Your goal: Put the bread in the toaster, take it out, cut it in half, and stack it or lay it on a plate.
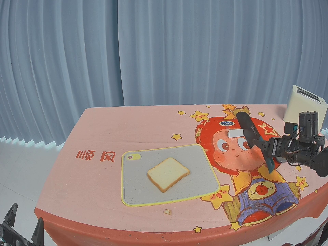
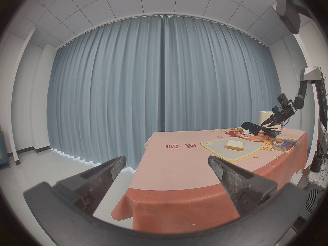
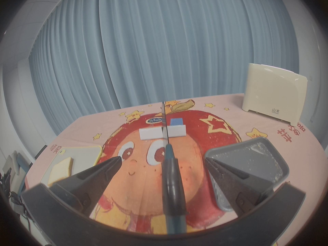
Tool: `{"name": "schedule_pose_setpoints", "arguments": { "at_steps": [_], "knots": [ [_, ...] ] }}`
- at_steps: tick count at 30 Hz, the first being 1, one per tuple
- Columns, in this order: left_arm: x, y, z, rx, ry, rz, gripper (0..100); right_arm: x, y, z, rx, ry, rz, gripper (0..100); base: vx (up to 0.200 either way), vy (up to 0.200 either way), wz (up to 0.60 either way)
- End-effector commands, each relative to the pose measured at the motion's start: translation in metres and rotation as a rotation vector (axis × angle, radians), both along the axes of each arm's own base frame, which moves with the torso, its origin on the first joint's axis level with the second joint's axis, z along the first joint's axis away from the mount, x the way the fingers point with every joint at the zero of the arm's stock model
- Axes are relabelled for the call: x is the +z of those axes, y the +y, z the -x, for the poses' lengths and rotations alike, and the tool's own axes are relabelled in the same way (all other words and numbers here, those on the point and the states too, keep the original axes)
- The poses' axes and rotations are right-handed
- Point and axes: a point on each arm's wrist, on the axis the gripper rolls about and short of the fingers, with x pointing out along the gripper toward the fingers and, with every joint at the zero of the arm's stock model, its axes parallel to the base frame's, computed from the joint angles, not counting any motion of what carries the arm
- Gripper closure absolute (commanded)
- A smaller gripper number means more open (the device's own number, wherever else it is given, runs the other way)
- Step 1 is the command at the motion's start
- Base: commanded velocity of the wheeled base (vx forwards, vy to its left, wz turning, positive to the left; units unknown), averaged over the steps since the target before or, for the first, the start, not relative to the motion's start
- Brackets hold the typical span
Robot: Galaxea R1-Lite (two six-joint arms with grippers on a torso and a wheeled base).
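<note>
A pink cartoon-printed worktop (image 1: 102, 130) stands before a grey-blue curtain. At its far right corner stands a cream toaster (image 1: 304, 106), well apart from everything else, so the middle is left open for cutting.

Near the front edge lies a grey cutting board with a yellow rim (image 1: 136, 181), flat and slightly angled. On the worktop's right side, near the right arm, sits a shallow grey tray (image 3: 253, 161), probably the plate that will receive the halves.

The left hand (image 2: 166, 159) hangs off the worktop's left front corner, fingers spread wide with nothing between them, parked clear of the work.

The right hand (image 3: 163, 161) hovers low over the worktop's right side. Its fingers are spread wide on either side of the handle of a dark-bladed knife (image 1: 251, 130), not closed on it. It appears lined up to take hold.

The knife points away from the arm, its blade propped on a small white block (image 1: 235, 133). That rest lifts the knife off the cloth, likely so fingers can get around the handle.

One whole slice of bread (image 1: 168, 174), pale with a brown crust, lies flat in the middle of the board, uncut. By this layout, cutting looks like the step at hand.

A small crumb (image 1: 167, 211) lies on the cloth just in front of the board.
</note>
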Motion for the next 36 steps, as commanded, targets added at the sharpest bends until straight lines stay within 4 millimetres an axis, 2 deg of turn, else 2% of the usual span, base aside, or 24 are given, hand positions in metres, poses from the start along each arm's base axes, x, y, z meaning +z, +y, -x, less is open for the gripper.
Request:
{"name": "schedule_pose_setpoints", "arguments": {
  "at_steps": [1, 17, 34, 35, 36],
  "knots": [
    [-0.005, 0.000, -0.001, 0.002, 0.012, 0.000, 0, -0.013, 0.000, -0.008, -0.005, 0.015, -0.001, 0, 0.000, 0.000, 0.00],
    [-0.005, 0.000, -0.001, 0.001, 0.012, 0.000, 0, -0.033, 0.001, -0.028, -0.008, 0.006, 0.007, 0, 0.000, 0.000, 0.00],
    [-0.005, 0.000, -0.001, 0.001, 0.012, 0.000, 0, -0.035, 0.003, -0.027, -0.002, 0.004, 0.007, 0, 0.000, 0.000, 0.00],
    [-0.005, 0.000, -0.001, 0.001, 0.012, 0.000, 0, -0.035, 0.003, -0.026, -0.002, 0.006, 0.007, 100, 0.000, 0.000, 0.00],
    [-0.005, 0.000, -0.001, 0.001, 0.012, 0.000, 0, -0.035, 0.003, -0.026, -0.002, 0.007, 0.008, 100, 0.000, 0.000, 0.00]
  ]
}}
